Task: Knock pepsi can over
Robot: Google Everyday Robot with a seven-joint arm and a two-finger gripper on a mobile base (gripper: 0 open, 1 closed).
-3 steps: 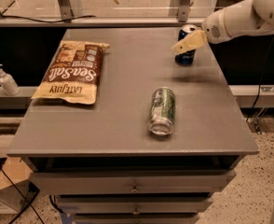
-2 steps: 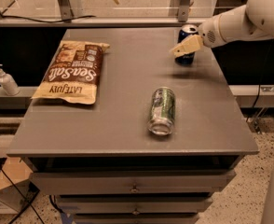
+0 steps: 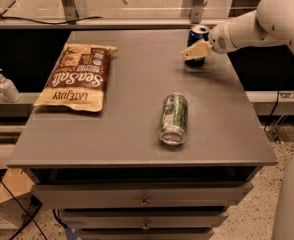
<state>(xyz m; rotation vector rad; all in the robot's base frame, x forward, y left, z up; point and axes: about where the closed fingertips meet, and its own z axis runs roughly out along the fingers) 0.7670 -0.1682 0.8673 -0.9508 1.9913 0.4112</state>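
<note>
The pepsi can (image 3: pixel 199 34) is dark blue with a silver top. It stands upright at the back right of the grey table (image 3: pixel 137 114). My gripper (image 3: pixel 188 53) reaches in from the right on a white arm. Its tan fingers are apart and lie across the front of the can, hiding the can's middle. I cannot tell whether they touch it. The can's base shows just below the fingers.
A green and silver can (image 3: pixel 174 118) lies on its side in the middle right of the table. A brown chip bag (image 3: pixel 78 77) lies flat at the left. A white pump bottle (image 3: pixel 6 85) stands on a ledge beyond the left edge. Drawers sit below the table front.
My arm has shifted a little to the left and lower, bringing the wrist closer to the pepsi can. The can still stands upright but has shifted slightly to the left.
</note>
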